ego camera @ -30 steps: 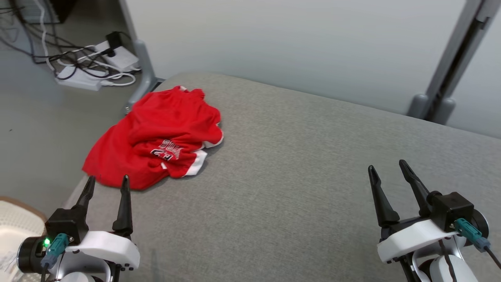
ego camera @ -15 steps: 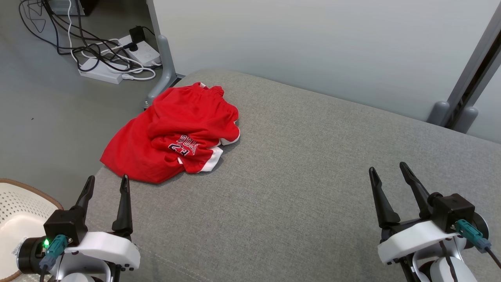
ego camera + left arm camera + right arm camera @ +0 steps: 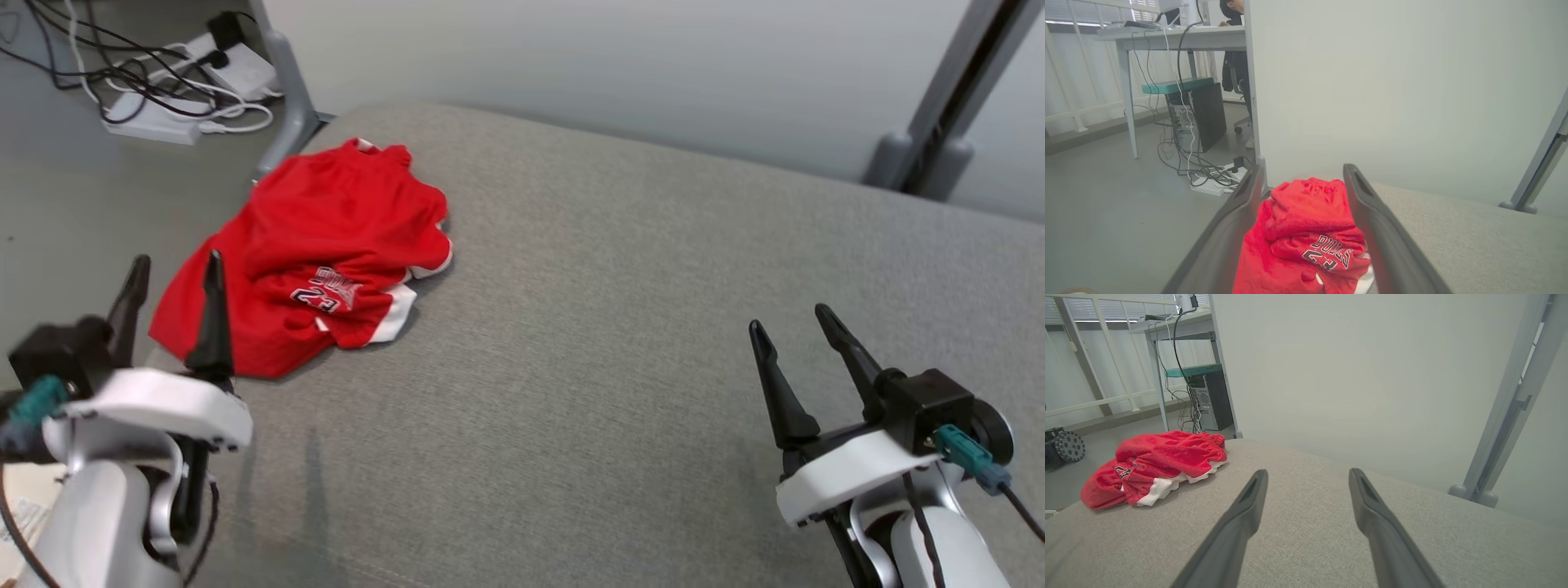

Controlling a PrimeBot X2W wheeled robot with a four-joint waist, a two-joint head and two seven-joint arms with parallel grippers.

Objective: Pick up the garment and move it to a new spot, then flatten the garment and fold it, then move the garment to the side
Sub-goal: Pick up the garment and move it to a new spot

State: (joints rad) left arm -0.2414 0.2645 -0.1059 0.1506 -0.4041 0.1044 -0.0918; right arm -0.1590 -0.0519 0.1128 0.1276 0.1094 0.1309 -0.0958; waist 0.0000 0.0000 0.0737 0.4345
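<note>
The crumpled red garment point(image 3: 310, 245) lies at the far left corner of the grey fabric surface point(image 3: 612, 327), white trim and a "23" print turned up. From the head view I see my left gripper point(image 3: 176, 260) close beside its near edge, fingers apart and holding nothing. The left wrist view frames the garment point(image 3: 1306, 228) between those spread fingers point(image 3: 1237, 212) and adds a desk point(image 3: 1167, 38) and computer tower point(image 3: 1208, 114) beyond. My right gripper point(image 3: 788, 318) hovers well apart over bare fabric, fingers also spread and empty. Its wrist view catches the garment point(image 3: 1155, 465) side-on, showing how low the heap sits. The head and left wrist views both show the power strips point(image 3: 163, 122) on the floor.
</note>
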